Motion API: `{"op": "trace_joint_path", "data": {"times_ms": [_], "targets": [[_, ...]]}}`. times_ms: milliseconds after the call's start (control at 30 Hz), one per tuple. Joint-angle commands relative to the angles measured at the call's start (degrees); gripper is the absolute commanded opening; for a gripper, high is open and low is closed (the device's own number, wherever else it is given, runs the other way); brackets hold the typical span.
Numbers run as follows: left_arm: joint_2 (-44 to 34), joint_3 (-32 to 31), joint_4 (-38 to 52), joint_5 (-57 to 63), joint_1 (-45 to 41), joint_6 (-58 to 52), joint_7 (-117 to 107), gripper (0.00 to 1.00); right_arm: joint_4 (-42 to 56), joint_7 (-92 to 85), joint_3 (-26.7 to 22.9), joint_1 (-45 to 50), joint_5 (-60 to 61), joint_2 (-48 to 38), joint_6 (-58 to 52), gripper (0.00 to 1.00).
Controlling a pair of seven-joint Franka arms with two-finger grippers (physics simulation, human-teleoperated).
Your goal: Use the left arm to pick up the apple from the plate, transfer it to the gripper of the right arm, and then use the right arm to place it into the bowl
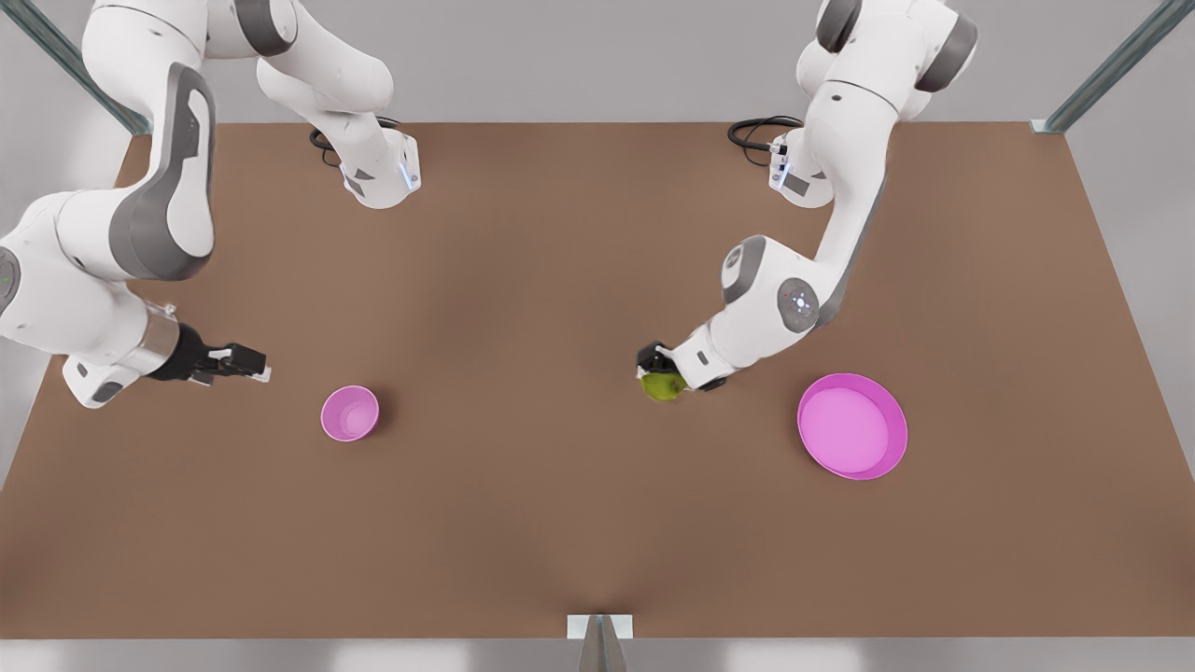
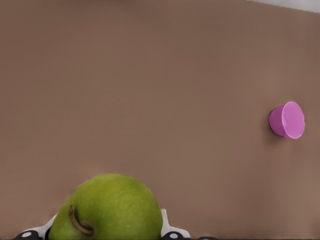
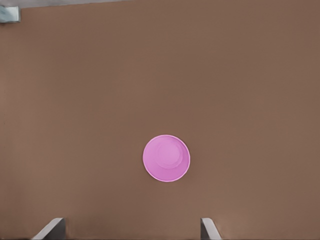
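Table (image 1: 560, 523): brown surface across most of the front view; no writing readable on it.
Plate (image 1: 852, 427): wide, shallow, magenta-pink, at the front view's lower right; nothing lies in it.
Bowl (image 1: 350, 413): small, deep, magenta-pink, left of centre in the front view; its inside is bare. The right wrist view looks straight down into it (image 3: 166, 158); the left wrist view shows it from the side (image 2: 287, 120).
Apple (image 1: 663, 385): yellow-green, just right of centre in the front view, between bowl and plate, well apart from both; stem visible in the left wrist view (image 2: 107, 210).
Left gripper (image 1: 661, 371): jaws clamped on the apple.
Right gripper (image 1: 245, 362): at the front view's left, near the bowl; fingers (image 3: 51, 230) spread apart, holding nothing.
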Motion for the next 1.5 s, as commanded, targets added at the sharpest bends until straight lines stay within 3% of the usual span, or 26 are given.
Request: {"op": "trace_joint_path", "data": {"times_ms": [0,67,100,200,367,467,733,833,900,967,1467], "targets": [[2.8,-2.11,3.57,-17.17,-0.42,-0.38,40.17,0.81,-2.38,5.83,-0.17,-2.67,21.84,2.11,1.37,1.0],[10.27,-7.12,12.63,-29.84,-1.83,4.62,52.2,0.81,-12.84,-1.98,0.62,-3.2,41.09,2.55,11.03,1.0],[13.7,-9.59,16.67,-34.31,-2.8,8.06,59.59,0.81,-16.54,-8.49,2.28,-3.02,44.36,2.55,16.74,1.0],[26.8,-16.09,30.82,-48.64,-2.71,8.15,91.04,0.81,-20.85,-20.71,4.48,-2.93,49.46,2.82,25.54,1.0],[36.74,-27.08,36.1,-51.99,1.33,7.89,121.65,0.81,-20.58,-30.72,4.75,-1.97,51.03,6.15,28.35,1.0],[37.61,-26.99,36.28,-51.99,2.21,7.89,131.49,0.81,-20.41,-54.63,4.66,-2.93,64.04,13.19,23.7,1.0],[37.88,-26.9,36.8,-51.99,3.0,7.8,133.78,0.81,-20.15,-65.88,10.37,-1.62,74.07,17.14,23.61,1.0],[38.41,-26.91,36.8,-51.99,2.92,7.8,133.96,0.81,-19.97,-65.89,10.64,0.05,74.07,16.97,24.22,1.0],[38.41,-26.9,36.8,-51.99,3.0,7.8,133.96,0.81,-29.11,-65.1,14.41,-0.65,75.38,9.68,30.98,1.0],[38.41,-26.9,36.8,-51.99,3.0,7.8,133.96,0.81,-31.74,-65.01,15.29,-2.41,75.74,8.09,31.17,1.0],[38.49,-27.43,36.8,-52.43,3.79,7.45,133.96,0.81,-29.2,-61.5,17.76,0.76,78.02,8.35,36.97,1.0]]}}
